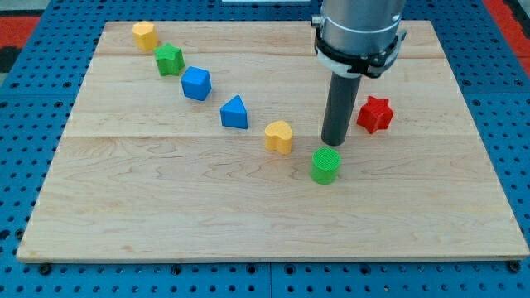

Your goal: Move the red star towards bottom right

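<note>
The red star point(375, 114) lies on the wooden board point(248, 207) at the view's right, above the middle. My tip point(334, 146) stands just to the left of the star and a little lower, apart from it. The tip is right above the green cylinder point(325, 165) and to the right of the yellow heart point(280, 136).
A diagonal row of blocks runs from the view's top left toward the centre: a yellow block point(145, 35), a green star point(169, 60), a blue block point(196, 83), a blue triangle point(234, 112). The arm's grey body point(359, 29) hangs over the top right.
</note>
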### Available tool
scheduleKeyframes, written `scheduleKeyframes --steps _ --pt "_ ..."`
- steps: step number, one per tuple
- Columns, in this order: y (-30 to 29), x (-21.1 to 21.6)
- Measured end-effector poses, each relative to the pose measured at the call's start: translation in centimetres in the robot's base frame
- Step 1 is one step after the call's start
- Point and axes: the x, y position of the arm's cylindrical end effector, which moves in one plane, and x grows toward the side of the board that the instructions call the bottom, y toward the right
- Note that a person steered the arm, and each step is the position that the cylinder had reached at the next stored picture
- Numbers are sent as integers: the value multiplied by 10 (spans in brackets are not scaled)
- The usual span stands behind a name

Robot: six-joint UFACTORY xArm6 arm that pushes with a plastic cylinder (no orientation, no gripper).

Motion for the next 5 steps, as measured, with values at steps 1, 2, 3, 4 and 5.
scheduleKeyframes --steps 1,2,3,4,5 --pt "-7 -11" --pt "7 -43" --pt "40 -73" --pt "67 -75" --pt "70 -60"
